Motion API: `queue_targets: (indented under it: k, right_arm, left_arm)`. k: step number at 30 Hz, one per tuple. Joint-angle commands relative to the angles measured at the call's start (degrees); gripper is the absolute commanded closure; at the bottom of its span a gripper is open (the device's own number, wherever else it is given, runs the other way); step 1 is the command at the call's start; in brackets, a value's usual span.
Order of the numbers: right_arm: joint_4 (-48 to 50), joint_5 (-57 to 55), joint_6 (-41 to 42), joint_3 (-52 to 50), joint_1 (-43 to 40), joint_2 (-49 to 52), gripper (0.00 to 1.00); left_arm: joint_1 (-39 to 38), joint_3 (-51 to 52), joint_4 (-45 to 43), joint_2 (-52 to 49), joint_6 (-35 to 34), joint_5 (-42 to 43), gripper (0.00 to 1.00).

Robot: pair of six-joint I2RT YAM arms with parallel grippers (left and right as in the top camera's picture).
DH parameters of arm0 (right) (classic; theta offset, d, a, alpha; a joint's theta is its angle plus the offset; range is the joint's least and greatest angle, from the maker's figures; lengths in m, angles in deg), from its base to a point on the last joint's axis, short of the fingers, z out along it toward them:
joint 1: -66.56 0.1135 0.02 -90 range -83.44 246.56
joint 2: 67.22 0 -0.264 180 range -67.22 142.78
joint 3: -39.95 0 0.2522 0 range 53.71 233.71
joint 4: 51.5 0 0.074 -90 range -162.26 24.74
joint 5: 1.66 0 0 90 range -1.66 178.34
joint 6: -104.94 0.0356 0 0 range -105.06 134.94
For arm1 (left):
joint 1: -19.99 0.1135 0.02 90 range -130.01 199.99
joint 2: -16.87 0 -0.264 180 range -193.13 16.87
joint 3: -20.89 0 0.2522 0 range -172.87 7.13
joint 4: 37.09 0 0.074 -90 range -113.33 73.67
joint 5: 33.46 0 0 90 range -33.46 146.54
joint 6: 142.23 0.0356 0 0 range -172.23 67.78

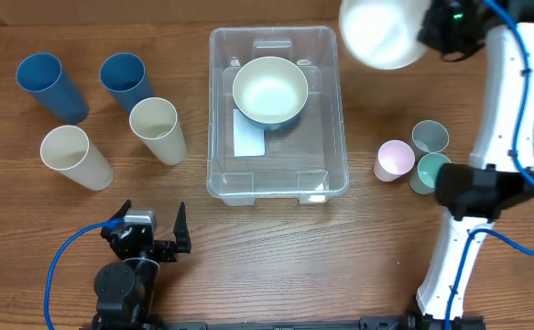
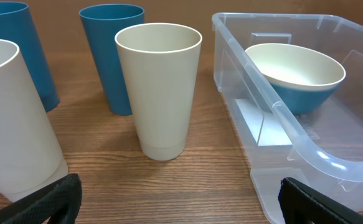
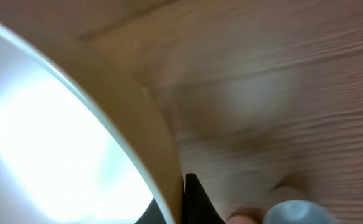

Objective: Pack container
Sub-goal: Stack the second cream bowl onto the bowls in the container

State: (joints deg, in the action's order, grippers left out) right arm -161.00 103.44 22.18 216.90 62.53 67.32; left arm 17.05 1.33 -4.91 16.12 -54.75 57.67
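Right gripper (image 1: 429,35), overhead: clamped on a white bowl (image 1: 381,32), held up just right of the container's (image 1: 219,119) far corner.
Left gripper (image 1: 159,240), overhead: jaws spread, holding nothing, at the table's (image 1: 276,266) near edge.
Container, overhead: mid-table, with a blue bowl (image 1: 269,92) inside.
Left wrist: fingers (image 2: 41,202) wide apart; cream cup (image 2: 159,87) ahead, container to its right.
Right wrist: black finger (image 3: 197,199) against the white bowl's rim.

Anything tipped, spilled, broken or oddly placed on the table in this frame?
Nothing stands out. The tall cups left of the container and the small cups right of it all stand upright, the blue bowl sits level inside it, and no spill shows. The white bowl is off the table only because the right tool holds it.
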Motion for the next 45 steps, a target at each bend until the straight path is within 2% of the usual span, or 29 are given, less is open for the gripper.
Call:
queue_targets:
  k: [1,6,9,14,17,23,24,25,26,27,31,34,40,45]
  right_arm:
    - [-0.90,1.70,0.26,1.20,7.67,-1.14,0.96]
    - [-0.83,-2.97,0.28,0.98,16.87,-0.68,0.96]
    - [4.02,-4.81,0.52,-4.35,20.15,0.09,0.96]
    - [16.50,-4.98,0.46,-20.59,20.90,0.09,0.96]
    - [21.16,-4.96,0.46,-25.62,20.90,0.11,0.96]
    - [23.76,-5.42,0.46,-26.88,20.90,0.61,0.96]
    - [23.78,-5.75,0.46,-26.88,20.92,0.94,0.91]
    - [23.74,-6.32,0.46,-26.88,20.92,1.31,0.67]
    - [23.71,-6.32,0.46,-26.88,20.90,1.51,0.48]
    - [23.71,-6.32,0.46,-26.88,20.90,1.62,0.37]
    - [23.23,-1.18,0.50,-26.47,20.92,1.62,0.34]
    - [18.88,-0.90,0.48,-22.86,20.90,1.55,0.35]
    - [-1.14,-3.72,1.64,0.02,18.71,1.53,0.31]
    - [-1.33,-3.43,5.31,1.95,13.94,-3.69,0.28]
  left_arm:
    - [0.35,0.26,-0.20,0.50,1.09,0.81,0.00]
    - [0.35,0.26,-0.20,0.50,1.09,0.83,0.00]
    - [0.35,0.26,-0.20,0.50,1.09,0.81,0.00]
    - [0.35,0.26,-0.20,0.50,1.09,0.83,0.00]
    - [0.35,0.26,-0.20,0.50,1.09,0.81,0.00]
    - [0.35,0.26,-0.20,0.50,1.09,0.81,0.00]
    - [0.35,0.26,-0.20,0.50,1.09,0.83,0.00]
    - [0.35,0.26,-0.20,0.50,1.09,0.83,0.00]
    - [0.35,0.26,-0.20,0.50,1.09,0.81,0.00]
    - [0.35,0.26,-0.20,0.50,1.09,0.81,0.00]
    - [0.35,0.26,-0.20,0.50,1.09,0.81,0.00]
    - [0.35,0.26,-0.20,0.50,1.09,0.81,0.00]
    - [0.35,0.26,-0.20,0.50,1.09,0.81,0.00]
    - [0.35,0.26,-0.20,0.50,1.09,0.83,0.00]
